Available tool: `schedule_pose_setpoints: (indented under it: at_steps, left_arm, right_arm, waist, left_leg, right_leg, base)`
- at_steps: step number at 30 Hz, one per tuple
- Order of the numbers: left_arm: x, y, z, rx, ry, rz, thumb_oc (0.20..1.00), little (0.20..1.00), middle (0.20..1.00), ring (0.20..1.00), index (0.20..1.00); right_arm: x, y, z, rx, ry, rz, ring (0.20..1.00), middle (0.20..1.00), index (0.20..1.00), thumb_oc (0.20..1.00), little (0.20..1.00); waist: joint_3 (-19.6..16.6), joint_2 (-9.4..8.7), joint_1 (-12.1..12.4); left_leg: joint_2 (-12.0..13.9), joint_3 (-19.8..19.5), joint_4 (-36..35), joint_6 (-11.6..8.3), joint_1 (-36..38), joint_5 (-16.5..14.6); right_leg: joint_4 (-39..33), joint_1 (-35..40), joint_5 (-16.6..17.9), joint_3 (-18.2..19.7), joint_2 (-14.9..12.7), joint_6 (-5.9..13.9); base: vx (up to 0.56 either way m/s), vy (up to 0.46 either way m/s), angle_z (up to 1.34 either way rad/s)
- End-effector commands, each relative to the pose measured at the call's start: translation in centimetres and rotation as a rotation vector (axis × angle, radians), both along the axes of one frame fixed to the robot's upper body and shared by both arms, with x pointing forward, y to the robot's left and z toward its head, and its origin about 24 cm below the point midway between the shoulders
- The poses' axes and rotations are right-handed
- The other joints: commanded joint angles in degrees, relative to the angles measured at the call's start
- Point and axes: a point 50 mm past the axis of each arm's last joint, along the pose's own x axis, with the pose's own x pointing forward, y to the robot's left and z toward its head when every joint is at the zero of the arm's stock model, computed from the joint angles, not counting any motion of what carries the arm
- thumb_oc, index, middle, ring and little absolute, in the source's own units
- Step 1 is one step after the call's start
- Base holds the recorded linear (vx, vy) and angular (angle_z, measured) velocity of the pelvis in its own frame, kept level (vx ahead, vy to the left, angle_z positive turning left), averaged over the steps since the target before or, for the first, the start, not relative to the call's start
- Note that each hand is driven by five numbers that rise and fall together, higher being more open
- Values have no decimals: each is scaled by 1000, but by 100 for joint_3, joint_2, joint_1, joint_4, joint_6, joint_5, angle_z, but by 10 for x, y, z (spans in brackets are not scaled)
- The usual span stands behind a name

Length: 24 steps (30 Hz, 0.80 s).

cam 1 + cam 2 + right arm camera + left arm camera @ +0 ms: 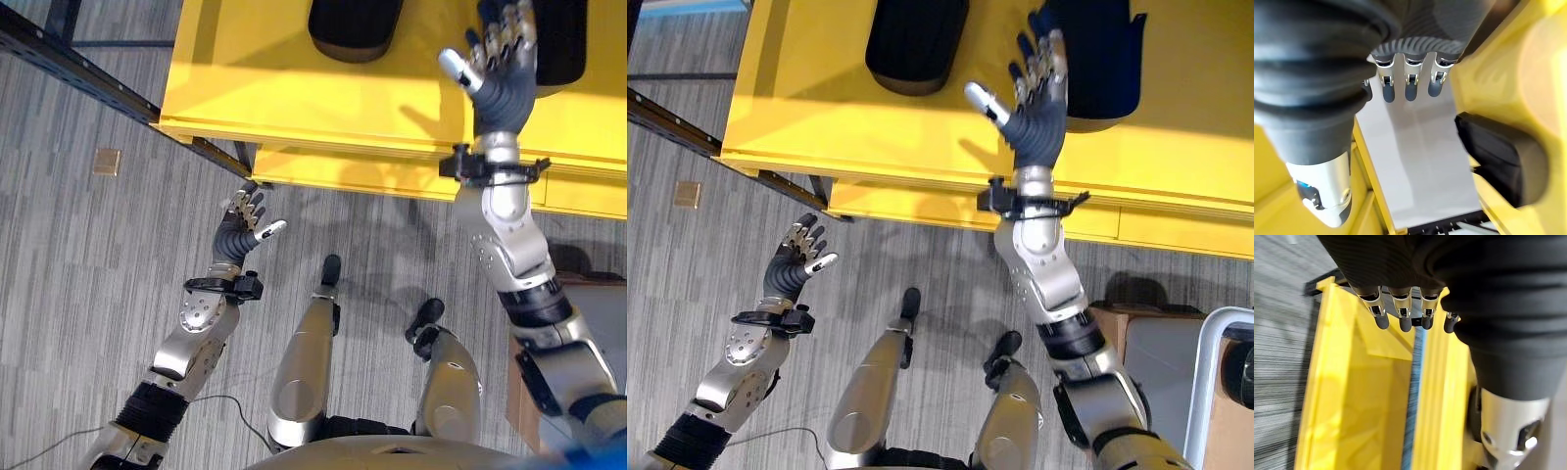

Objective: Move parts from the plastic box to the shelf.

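The right hand [1038, 98] is raised over the yellow shelf, its fingers spread and nearly straight, the thumb held out to the side; nothing is held in it. The left hand [245, 220] is seen lower, above the grey floor [88, 255] just before the shelf's near edge, likewise loosely open and empty. The shelf is the largest thing in view, a broad yellow unit with a stepped front edge. Two dark rounded parts are seen on it: one [355, 27] near the middle, the other [1102, 64] partly hidden behind the right hand. A dark shelf rail [69, 64] runs beside the shelf's left edge. A small tan square [107, 161] lies on the floor.
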Motion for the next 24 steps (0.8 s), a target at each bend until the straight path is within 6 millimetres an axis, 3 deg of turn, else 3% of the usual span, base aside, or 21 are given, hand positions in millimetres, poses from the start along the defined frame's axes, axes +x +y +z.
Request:
schedule_pose_setpoints:
  at_steps: [1,8,10,11,15,19,24]
  left_arm:
    - [-14,3,23,87,-150,19,1000,1000,1000,1000,1000]
    - [-27,15,60,261,-363,152,1000,1000,1000,1000,1000]
    - [-29,17,63,295,-387,181,1000,1000,1000,1000,1000]
    - [-31,21,70,373,-442,255,1000,1000,1000,1000,1000]
    - [-30,25,69,461,-454,343,1000,1000,1000,1000,1000]
    - [-30,36,76,711,-498,432,1000,1000,1000,1000,1000]
    - [-26,39,81,818,-526,454,1000,1000,1000,1000,1000]
  right_arm:
    - [-17,-2,9,38,-122,114,1000,1000,1000,1000,1000]
    - [-43,-23,-37,111,13,182,1000,1000,1000,1000,1000]
    - [-48,-27,-39,95,12,153,1000,1000,1000,1000,1000]
    - [-51,-29,-53,123,69,185,1000,1000,1000,1000,1000]
    - [-61,-37,-70,172,152,228,1000,1000,1000,1000,1000]
    - [-66,-52,-80,134,206,204,1000,1000,1000,1000,1000]
    - [-68,-61,-83,101,232,181,1000,1000,1000,1000,1000]
  waist:
    - [-533,-241,-28]
    - [-807,-386,-421]
    - [-846,-398,-467]
    - [-925,-431,-567]
    - [-1065,-492,-753]
    - [-1304,-527,-1002]
    - [-1416,-492,-1150]
  left_leg:
    - [144,392,-25,26,314,-358]
    - [343,578,-455,-36,754,-83]
    - [364,615,-508,-47,819,-68]
    - [420,667,-592,-75,922,-46]
    - [556,828,-749,-121,1148,-5]
    - [736,1196,-946,-191,1514,-19]
    - [781,1347,-1051,-221,1667,-18]
  right_leg:
    - [-373,617,-130,333,207,98]
    - [-805,860,91,337,354,96]
    - [-836,880,103,362,375,97]
    - [-901,923,120,411,415,105]
    - [-1027,969,160,540,501,121]
    - [-1138,980,196,849,638,165]
    - [-1188,986,200,984,694,173]
  base:
    - [20,-23,-10]
    - [-9,-7,-14]
    - [26,-6,-21]
    - [28,-16,-31]
    - [39,-8,-24]
    - [77,5,-54]
    - [47,9,-28]
